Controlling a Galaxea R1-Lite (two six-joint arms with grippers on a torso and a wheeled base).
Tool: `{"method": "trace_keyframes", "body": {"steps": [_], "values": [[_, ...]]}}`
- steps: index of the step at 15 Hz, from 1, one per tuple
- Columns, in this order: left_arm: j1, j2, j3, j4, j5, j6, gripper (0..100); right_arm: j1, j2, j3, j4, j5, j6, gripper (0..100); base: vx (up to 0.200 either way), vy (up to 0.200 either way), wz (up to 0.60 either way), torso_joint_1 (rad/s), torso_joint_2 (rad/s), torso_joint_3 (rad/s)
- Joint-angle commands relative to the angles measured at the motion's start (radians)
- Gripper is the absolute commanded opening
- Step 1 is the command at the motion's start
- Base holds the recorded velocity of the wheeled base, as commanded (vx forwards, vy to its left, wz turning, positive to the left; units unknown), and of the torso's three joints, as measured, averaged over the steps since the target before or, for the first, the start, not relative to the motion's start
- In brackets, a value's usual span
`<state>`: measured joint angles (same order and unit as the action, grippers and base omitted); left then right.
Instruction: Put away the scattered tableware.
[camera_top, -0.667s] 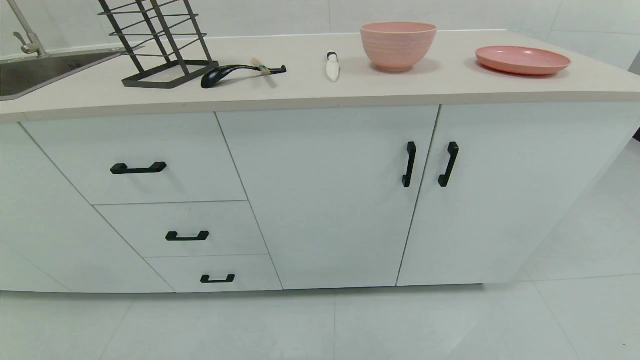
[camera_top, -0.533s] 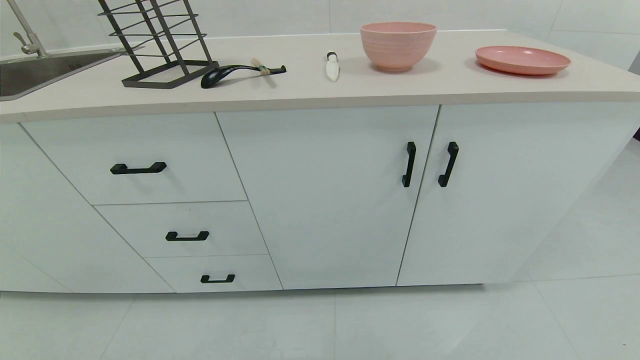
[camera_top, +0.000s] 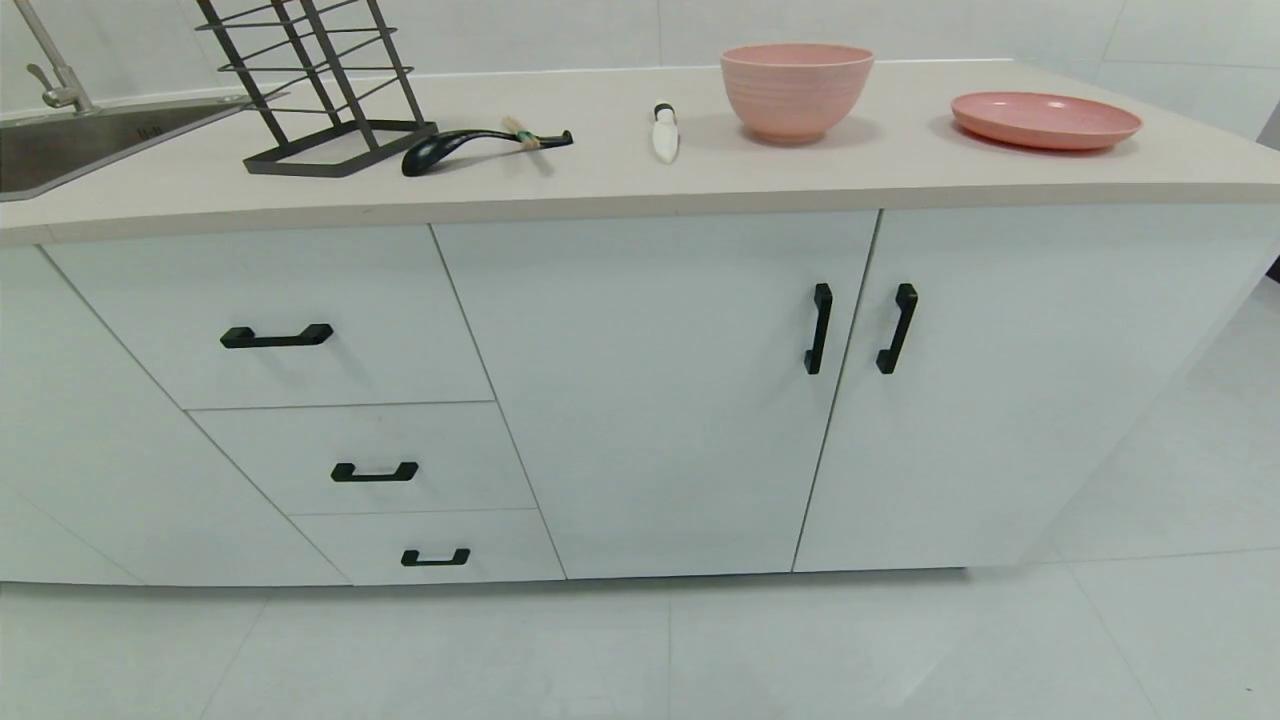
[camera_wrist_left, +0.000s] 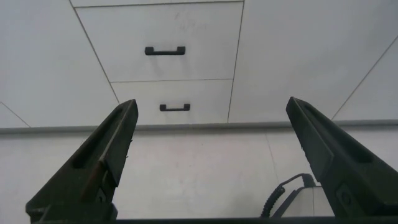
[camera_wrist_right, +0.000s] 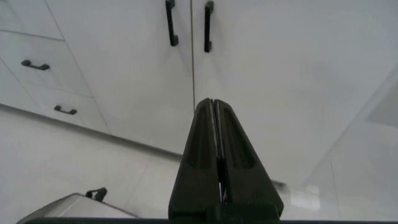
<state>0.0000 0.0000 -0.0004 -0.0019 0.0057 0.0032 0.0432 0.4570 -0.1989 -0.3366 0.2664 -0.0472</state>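
Item 1, my left end effector (camera_wrist_left: 211, 109): fingers spread wide, holding nothing, facing the white drawer fronts (camera_wrist_left: 161, 37) near the floor.

Item 2, my right end effector (camera_wrist_right: 215, 109): fingers pressed together, holding nothing, facing the white cabinet doors (camera_wrist_right: 124, 68).

Item 3, pale beige surface (camera_top: 900, 175), carrying from my left to right:
- dark wire rack (camera_top: 318, 90)
- black glossy spoon (camera_top: 440, 150) just beside the rack's base, with a small wooden-handled brush (camera_top: 520, 130) against its handle
- white short utensil with black cap (camera_top: 665, 135)
- pink round bowl (camera_top: 797, 90), upright
- pink flat plate (camera_top: 1045, 120), well apart from the rack

Item 4, steel sink (camera_top: 60, 150): at the surface's left end.
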Motion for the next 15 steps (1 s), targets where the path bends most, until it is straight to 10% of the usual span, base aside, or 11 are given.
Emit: {"method": "trace_keyframes", "body": {"steps": [1, 5, 10, 11, 15], "values": [[0.0, 0.0, -0.001, 0.0, 0.0, -0.008, 100, 0.05, 0.37, 0.058, -0.311, 0.02, -0.005, 0, 0.0, 0.0, 0.0, 0.0, 0.0, 0.0], [0.0, 0.002, -0.001, 0.0, 0.0, -0.009, 100, 0.018, 0.759, 0.11, -0.753, 0.125, -0.029, 0, 0.0, 0.0, 0.0, 0.0, 0.0, 0.0], [-0.002, 0.005, -0.001, 0.0, -0.018, 0.003, 100, -0.023, 0.953, 0.018, -0.815, 0.129, -0.068, 0, 0.0, 0.0, 0.0, 0.0, 0.0, 0.0], [-0.002, 0.0, -0.001, -0.003, -0.063, 0.038, 100, -0.023, 0.999, 0.001, -0.829, 0.129, -0.066, 100, 0.0, 0.0, 0.0, 0.0, 0.0, 0.0], [0.006, 0.12, -0.122, -0.184, -0.208, 0.044, 100, -0.013, 1.089, -0.051, -0.858, 0.136, -0.068, 100, 0.0, 0.0, 0.0, 0.0, 0.0, 0.0]]}}
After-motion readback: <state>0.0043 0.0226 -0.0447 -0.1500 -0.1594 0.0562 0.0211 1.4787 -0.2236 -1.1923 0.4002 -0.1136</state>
